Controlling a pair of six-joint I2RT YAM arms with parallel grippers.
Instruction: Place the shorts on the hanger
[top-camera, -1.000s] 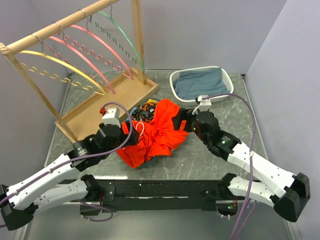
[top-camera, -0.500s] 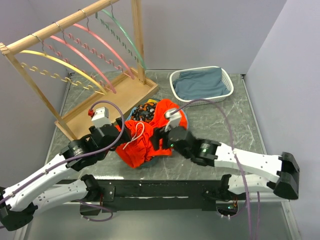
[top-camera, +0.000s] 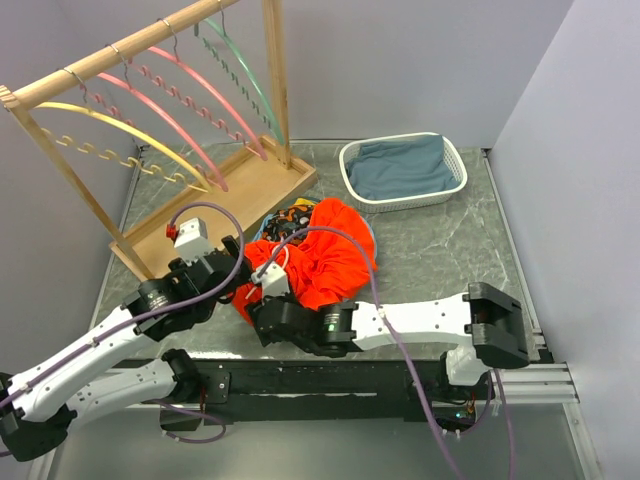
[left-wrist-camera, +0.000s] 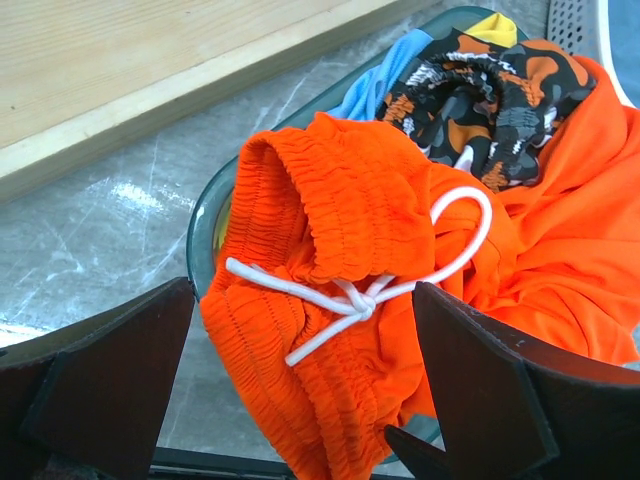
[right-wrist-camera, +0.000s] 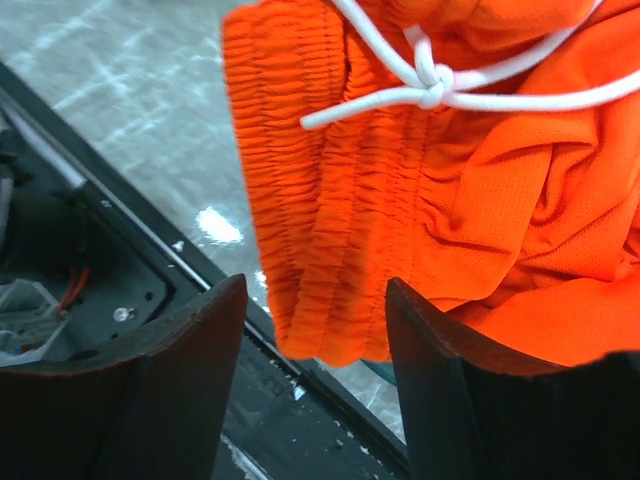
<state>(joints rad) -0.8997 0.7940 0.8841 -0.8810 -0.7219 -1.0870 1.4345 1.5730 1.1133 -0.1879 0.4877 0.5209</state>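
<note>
Your left gripper (left-wrist-camera: 300, 330) spread at shorts' (top-camera: 322, 262) 9 o'clock; right gripper (right-wrist-camera: 315, 285) spread at 7 o'clock; hanger (top-camera: 250, 80) at 11 o'clock.

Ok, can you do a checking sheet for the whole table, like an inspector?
Surface: grey marbled table, nothing spilled seen.
Job's things: shorts heaped in a bowl; green hanger on the wooden rack.
Clutter: patterned garment beside the shorts; blue-grey cloth in a white basket.
Grippers: left gripper open, facing the shorts; right gripper open at their waistband.
Cables: purple cable arcs over the shorts.
Surroundings: pink hangers, yellow hanger, grey walls.
</note>
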